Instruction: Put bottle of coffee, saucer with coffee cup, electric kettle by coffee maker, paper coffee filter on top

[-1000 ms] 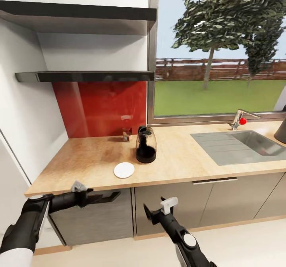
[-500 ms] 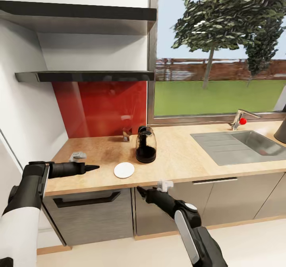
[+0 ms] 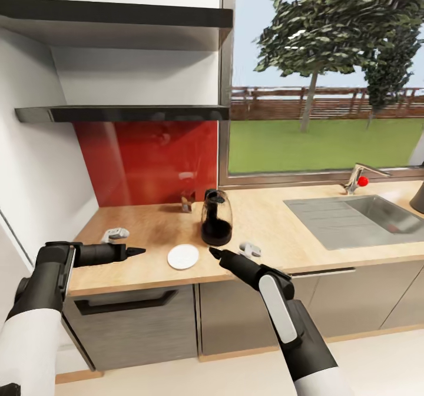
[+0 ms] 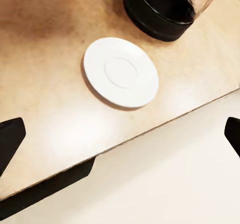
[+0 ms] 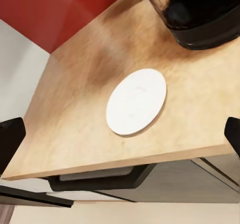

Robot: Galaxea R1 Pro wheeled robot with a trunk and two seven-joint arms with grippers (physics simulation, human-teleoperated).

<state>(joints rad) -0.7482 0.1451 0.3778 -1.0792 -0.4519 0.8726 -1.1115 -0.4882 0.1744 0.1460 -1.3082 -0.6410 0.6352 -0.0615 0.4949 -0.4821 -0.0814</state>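
The coffee maker (image 3: 216,218), a glass jug on a black base, stands on the wooden countertop (image 3: 277,222) near the window. Just in front of it and to its left lies the white saucer (image 3: 183,256), also seen as the saucer (image 4: 121,72) and the saucer (image 5: 136,100). My left gripper (image 3: 137,250) hovers over the counter to the saucer's left, open and empty. My right gripper (image 3: 214,252) reaches in from the saucer's right, just in front of the coffee maker's base (image 5: 205,21), open and empty. A small blurred item (image 3: 187,199) sits by the red backsplash.
Two dark wall shelves (image 3: 118,113) hang above the counter's left part. A steel sink (image 3: 359,213) with a faucet (image 3: 360,178) lies to the right. A dark object (image 3: 418,196) is cut off at the right edge. Drawer fronts (image 3: 123,302) run below the counter.
Both arms have risen from below the counter's edge to above it. The right gripper came up and forward to the saucer's right. The camera shifted slightly.
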